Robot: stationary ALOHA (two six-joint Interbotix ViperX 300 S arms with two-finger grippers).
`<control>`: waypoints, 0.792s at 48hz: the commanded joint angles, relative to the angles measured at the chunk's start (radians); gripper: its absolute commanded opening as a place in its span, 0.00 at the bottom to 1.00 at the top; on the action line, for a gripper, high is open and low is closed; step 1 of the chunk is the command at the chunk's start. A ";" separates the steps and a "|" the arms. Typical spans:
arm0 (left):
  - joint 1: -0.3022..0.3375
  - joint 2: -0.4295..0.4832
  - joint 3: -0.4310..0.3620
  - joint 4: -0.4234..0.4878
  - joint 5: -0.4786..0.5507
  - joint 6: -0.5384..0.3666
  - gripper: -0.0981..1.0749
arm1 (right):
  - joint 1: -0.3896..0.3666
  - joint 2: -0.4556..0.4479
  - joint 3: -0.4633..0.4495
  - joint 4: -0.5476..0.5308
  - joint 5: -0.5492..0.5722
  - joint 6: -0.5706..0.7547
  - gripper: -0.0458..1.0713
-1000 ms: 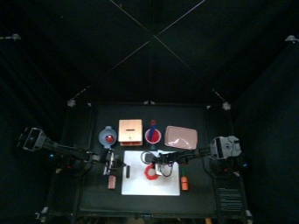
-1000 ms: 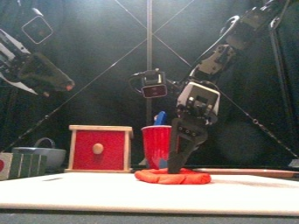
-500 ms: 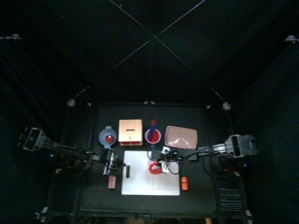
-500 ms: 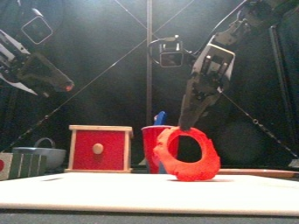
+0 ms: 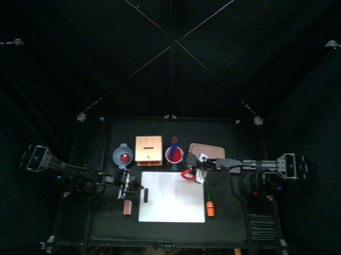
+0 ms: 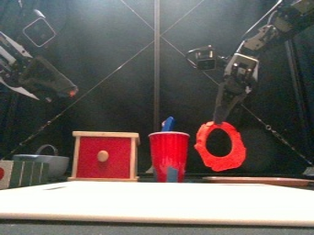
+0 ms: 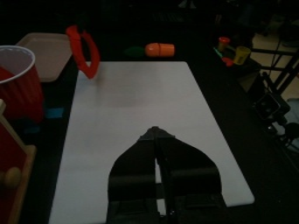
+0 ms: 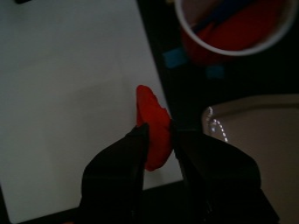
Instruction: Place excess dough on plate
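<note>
One soft, limp dough (image 6: 221, 147) ring hangs from my right gripper (image 8: 159, 140), pinched at its upper edge; light, tears easily.

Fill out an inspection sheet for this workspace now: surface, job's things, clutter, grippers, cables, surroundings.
Surface: white sheet on the black table, bare.
Job's things: excess dough, a red ring, hangs in the air from the right gripper; plate beyond the sheet, nothing seen on it.
Clutter: red cup, red box, orange block.
Grippers: right shut on the dough; left gripper shut, resting over the sheet.
Cables: black ones loop along the right arm.
Surroundings: black curtains.
</note>
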State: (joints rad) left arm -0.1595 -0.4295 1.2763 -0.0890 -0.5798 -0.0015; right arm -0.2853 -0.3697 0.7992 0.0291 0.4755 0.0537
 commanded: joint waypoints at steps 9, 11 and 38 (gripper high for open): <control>0.005 0.000 -0.011 0.000 -0.003 0.000 0.33 | -0.175 -0.112 0.117 -0.017 -0.035 -0.003 0.64; 0.005 -0.002 -0.011 0.002 -0.003 0.000 0.33 | -0.204 -0.120 0.138 -0.020 -0.048 -0.003 0.64; 0.005 -0.002 -0.014 0.000 -0.003 0.000 0.33 | -0.345 -0.083 0.233 -0.029 -0.169 -0.003 0.82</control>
State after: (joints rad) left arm -0.1580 -0.4295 1.2778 -0.0890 -0.5798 -0.0015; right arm -0.6243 -0.4464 1.0400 0.0000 0.3083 0.0491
